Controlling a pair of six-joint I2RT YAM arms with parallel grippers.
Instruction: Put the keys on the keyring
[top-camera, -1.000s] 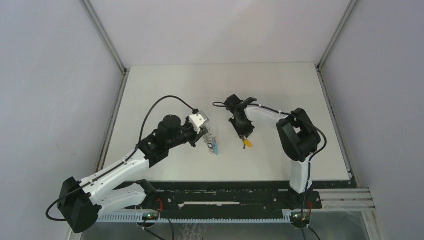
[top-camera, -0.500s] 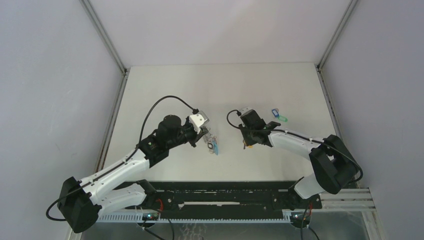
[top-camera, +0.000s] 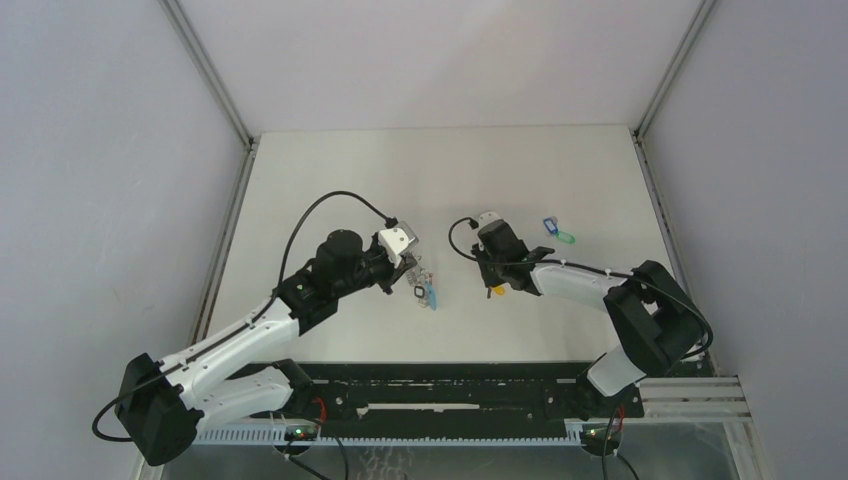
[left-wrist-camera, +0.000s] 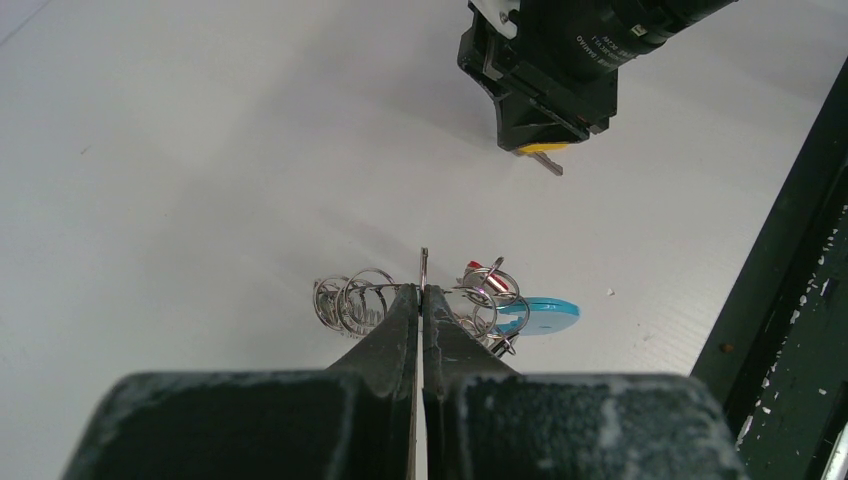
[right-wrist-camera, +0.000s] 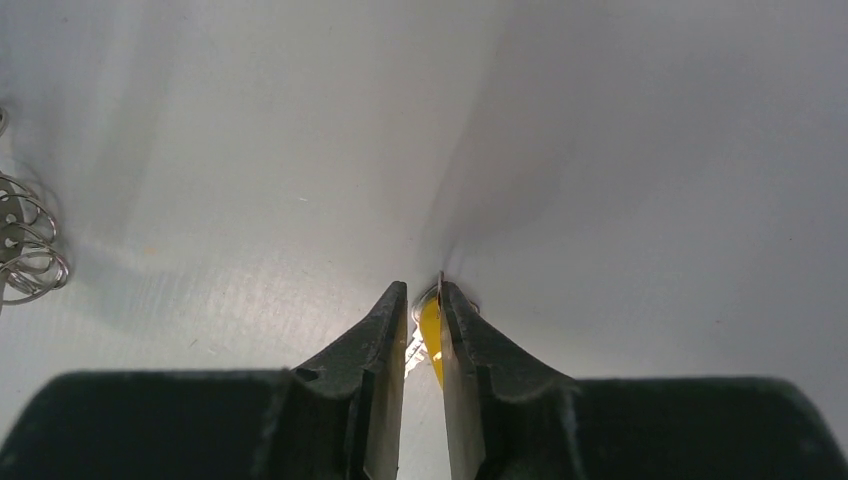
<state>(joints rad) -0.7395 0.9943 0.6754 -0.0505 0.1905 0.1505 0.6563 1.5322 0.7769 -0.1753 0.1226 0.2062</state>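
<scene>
Right wrist shows right pincer (right-wrist-camera: 423, 296) closing on yellow key (right-wrist-camera: 430, 338); left pincer (left-wrist-camera: 422, 293) pinches keyring (left-wrist-camera: 486, 296).

One keyring (top-camera: 426, 290) and three keys on one white table (top-camera: 330, 180): one yellow key (top-camera: 497, 291) just right of the keyring, one blue key (top-camera: 549, 225) and one green key (top-camera: 566, 238) farther right of it. Two robot arms, the left arm (top-camera: 250, 330) and the right arm (top-camera: 585, 283), flank the keyring.
</scene>
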